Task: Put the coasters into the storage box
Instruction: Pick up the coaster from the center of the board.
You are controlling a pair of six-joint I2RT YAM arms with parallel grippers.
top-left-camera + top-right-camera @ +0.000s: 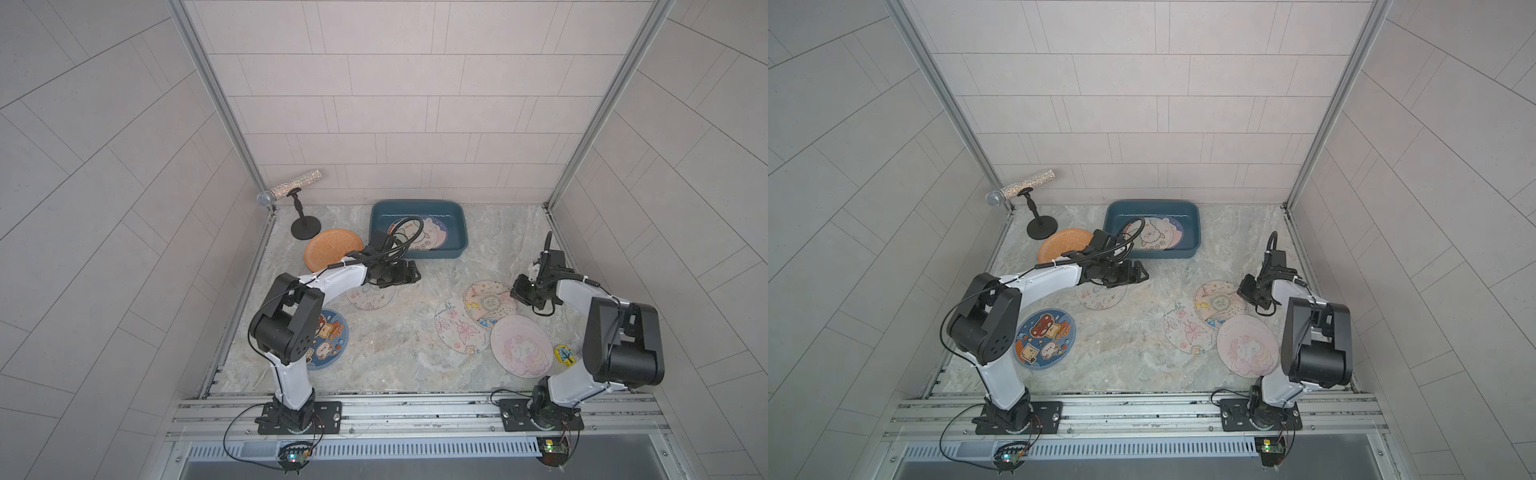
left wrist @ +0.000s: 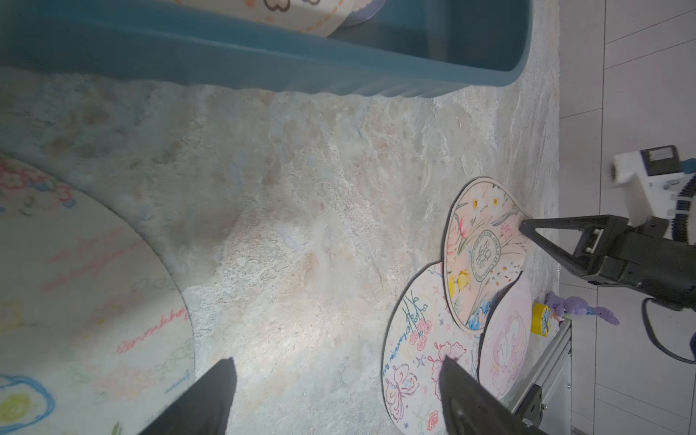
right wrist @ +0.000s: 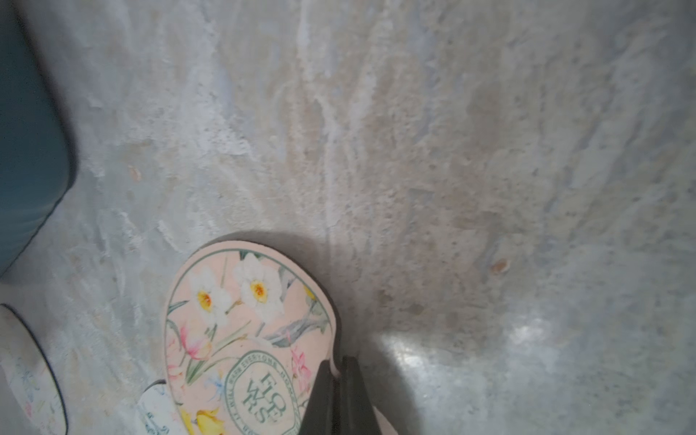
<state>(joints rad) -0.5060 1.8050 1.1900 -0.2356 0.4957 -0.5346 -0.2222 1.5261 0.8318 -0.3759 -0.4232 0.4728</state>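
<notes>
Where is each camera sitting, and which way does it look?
Top views: high up front, looking down on the table, storage box, coasters, left arm and right arm.
Left wrist: rides its arm, looking past the open left claw toward the right claw.
Right wrist: rides its arm, looking along the right claw shut on the flower coaster.
Shared: both wrist views show that coaster.

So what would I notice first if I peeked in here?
First, the bright round mats scattered over the marble table, like the blue cartoon mat on the left and the pink unicorn mat on the right. At the back sits a blue box with a few mats inside, and a sparkly microphone stands in the far left corner. The right gripper is pinching the edge of the flower mat.
</notes>
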